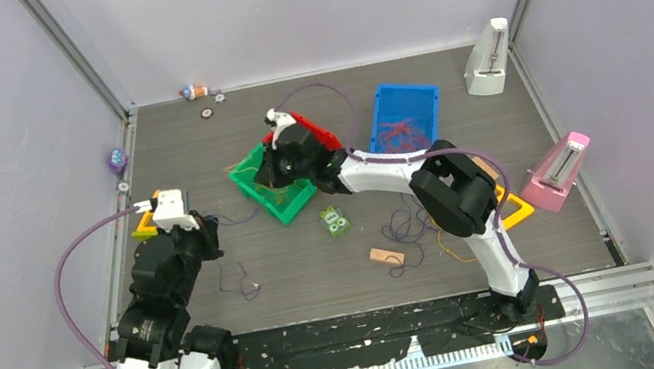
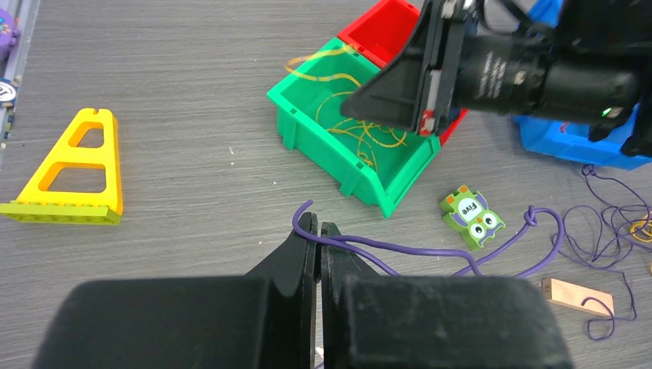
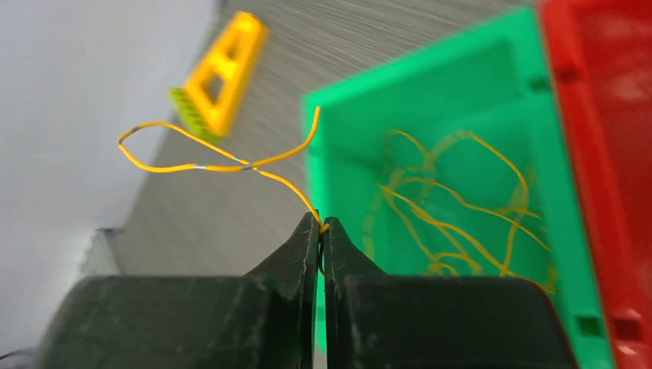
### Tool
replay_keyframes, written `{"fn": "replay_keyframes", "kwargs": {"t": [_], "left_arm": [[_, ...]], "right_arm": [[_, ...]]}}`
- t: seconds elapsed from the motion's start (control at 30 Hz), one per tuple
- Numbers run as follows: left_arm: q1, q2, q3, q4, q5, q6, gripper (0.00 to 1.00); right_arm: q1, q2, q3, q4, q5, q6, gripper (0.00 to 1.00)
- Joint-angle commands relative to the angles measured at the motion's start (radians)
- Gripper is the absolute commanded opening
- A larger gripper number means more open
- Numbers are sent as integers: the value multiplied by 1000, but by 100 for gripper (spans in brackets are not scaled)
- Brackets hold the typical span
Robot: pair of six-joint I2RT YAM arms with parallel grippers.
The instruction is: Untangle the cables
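While your right gripper [image 3: 321,227] pinches a thin yellow wire [image 3: 246,164] above the green plastic bin [image 3: 461,84], your left gripper [image 2: 318,231] clamps a thin dark purple wire [image 2: 415,250].

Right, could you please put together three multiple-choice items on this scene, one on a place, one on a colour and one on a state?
1. Where do the loose thin yellow wires lie relative to the green plastic bin? A inside it; B underneath it; C draped over its outer wall.
2. What colour is the thin wire pinched by the left fingers? A white; B purple; C yellow.
3. How do the right fingers stand? A spread wide; B shut on nothing; C shut on a single yellow wire.
Key: 1 A, the loops rest on the bin's floor; 2 B, a purple strand runs out from the closed tips; 3 C, the tips meet on a yellow strand that loops away from them.
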Motion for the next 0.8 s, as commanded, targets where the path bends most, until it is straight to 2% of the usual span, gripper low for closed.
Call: {"fn": "replay_keyframes", "kwargs": {"t": [0.0, 0.1, 0.2, 0.37, 0.57, 0.63, 0.67, 0.77], "left_arm": [[5, -7, 3, 33, -9, 17, 0], [5, -7, 2, 34, -11, 17, 0], [5, -9, 2, 33, -13, 19, 0], [5, -6, 2, 32, -11, 20, 0], [5, 4, 2, 33, 3, 21, 0], [5, 7, 1, 32, 14, 24, 0], [5, 7, 1, 33, 19, 25, 0], [5, 11, 1, 34, 24, 23, 0]], "right_arm": [[29, 22, 26, -168, 272, -42, 6], [41, 46, 38, -248, 365, -33, 5], [43, 75, 42, -295, 389, -16, 5], [77, 172, 206, -463, 421, -63, 5], [95, 192, 185, -410, 385, -48, 8], [97, 169, 173, -400, 382, -58, 14], [99, 158, 166, -400, 388, -73, 21], [102, 83, 152, -400, 406, -109, 29]]}}
